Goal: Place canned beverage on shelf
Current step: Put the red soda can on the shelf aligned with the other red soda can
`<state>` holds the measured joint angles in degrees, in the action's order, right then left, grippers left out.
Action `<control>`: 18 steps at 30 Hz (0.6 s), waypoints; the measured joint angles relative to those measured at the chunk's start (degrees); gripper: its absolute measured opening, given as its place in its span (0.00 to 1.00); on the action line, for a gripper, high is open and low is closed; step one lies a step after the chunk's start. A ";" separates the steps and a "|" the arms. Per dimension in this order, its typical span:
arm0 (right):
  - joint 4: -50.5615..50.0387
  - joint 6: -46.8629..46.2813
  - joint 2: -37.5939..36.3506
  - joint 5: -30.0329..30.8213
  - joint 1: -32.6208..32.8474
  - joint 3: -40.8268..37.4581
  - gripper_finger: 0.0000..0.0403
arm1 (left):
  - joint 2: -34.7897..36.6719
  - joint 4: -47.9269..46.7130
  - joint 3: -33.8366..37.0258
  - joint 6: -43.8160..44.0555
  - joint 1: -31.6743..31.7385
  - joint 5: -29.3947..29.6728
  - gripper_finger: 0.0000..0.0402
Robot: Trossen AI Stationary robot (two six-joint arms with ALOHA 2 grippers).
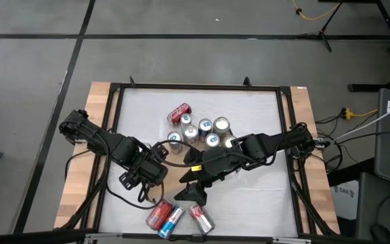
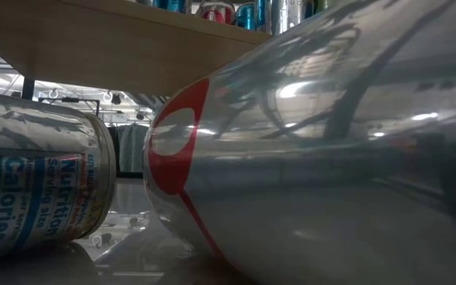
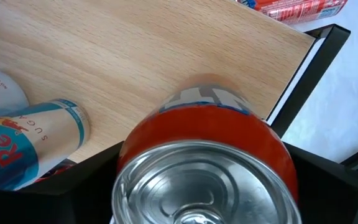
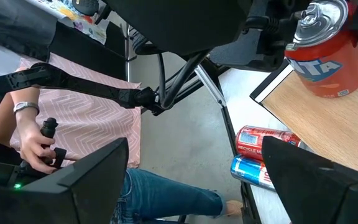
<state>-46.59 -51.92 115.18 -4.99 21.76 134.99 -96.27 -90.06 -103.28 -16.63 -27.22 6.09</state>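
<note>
An orange can with a silver top stands upright on its base on the light wooden shelf, close to the shelf's black-framed edge. My left gripper points straight down over it, open, one dark finger on each side of the can. My right gripper hovers open beside it, slanting down, nothing between its fingers. Several more cans stand upright in a group toward the far side. My left gripper has its fingers around the orange can's upper wall, coming from above. I cannot tell whether they touch it. The can stands upright on the shelf board.
A silver-blue can stands beside my left gripper. A red can and a blue can lie on the white table below the shelf's edge. A red can lies farther back. A person's hand shows beyond the table.
</note>
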 joint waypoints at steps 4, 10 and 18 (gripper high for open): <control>0.00 0.00 0.00 0.00 0.00 -0.01 0.88 | 0.00 0.00 0.00 0.96 0.00 1.92 0.98; 0.00 0.00 0.00 0.00 0.00 0.01 0.88 | 0.00 0.02 0.00 1.23 -0.49 2.26 0.98; -0.02 0.74 0.00 0.00 0.00 -0.02 0.88 | 0.19 0.11 0.00 1.52 -1.47 1.93 0.98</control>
<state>-46.61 -51.19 115.18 -4.99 21.76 134.98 -96.08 -89.95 -103.29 -15.11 -28.69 8.02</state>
